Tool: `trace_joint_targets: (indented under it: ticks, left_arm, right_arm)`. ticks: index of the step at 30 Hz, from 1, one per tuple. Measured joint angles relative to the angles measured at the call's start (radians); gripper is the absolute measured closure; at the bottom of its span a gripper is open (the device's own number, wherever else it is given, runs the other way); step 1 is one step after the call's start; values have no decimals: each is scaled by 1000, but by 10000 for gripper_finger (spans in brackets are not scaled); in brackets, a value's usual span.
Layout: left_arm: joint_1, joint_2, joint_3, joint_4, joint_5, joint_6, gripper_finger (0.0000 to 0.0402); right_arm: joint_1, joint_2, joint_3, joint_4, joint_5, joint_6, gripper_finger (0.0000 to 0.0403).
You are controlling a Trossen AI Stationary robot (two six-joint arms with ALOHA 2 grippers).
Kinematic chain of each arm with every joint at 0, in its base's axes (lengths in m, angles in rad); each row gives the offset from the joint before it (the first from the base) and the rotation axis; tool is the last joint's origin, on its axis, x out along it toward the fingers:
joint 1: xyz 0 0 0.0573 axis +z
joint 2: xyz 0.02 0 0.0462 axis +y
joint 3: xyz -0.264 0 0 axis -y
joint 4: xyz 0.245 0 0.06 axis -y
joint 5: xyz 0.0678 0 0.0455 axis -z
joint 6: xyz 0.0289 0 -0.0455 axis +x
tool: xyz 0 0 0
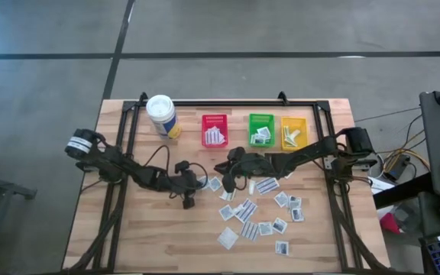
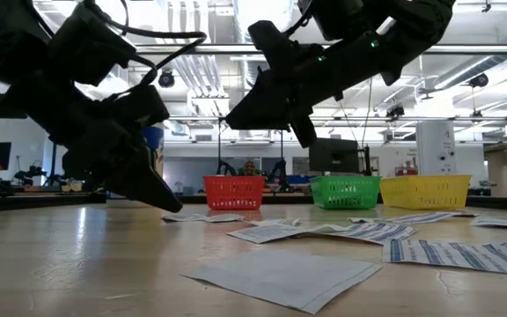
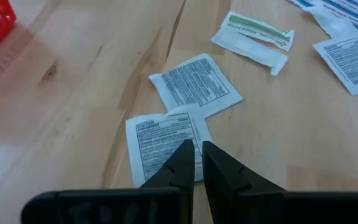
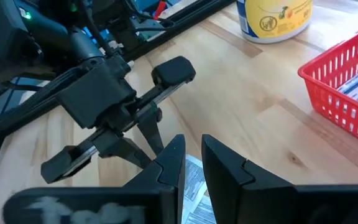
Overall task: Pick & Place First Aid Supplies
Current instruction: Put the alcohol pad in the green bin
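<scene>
Both grippers hang over the table's middle, in front of the red bin (image 1: 215,131), which has packets stacked inside. The left gripper (image 3: 195,155) has its fingers nearly pressed together, a thin slit between them, nothing pinched, its tips just above a printed white packet (image 3: 160,144) lying flat on the wood beside a second packet (image 3: 195,84). The right gripper (image 4: 191,155), close by and facing it, also holds nothing, its fingers slightly parted. More packets (image 1: 260,212) lie scattered right of the red bin's front.
</scene>
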Motion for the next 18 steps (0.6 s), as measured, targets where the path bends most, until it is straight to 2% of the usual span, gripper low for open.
trace_joint_targets:
  ticks: [18]
  left_arm:
    - [0,7,0,-3,21,4,372]
  right_arm:
    - [-4,0,-12,-2,34,0,351]
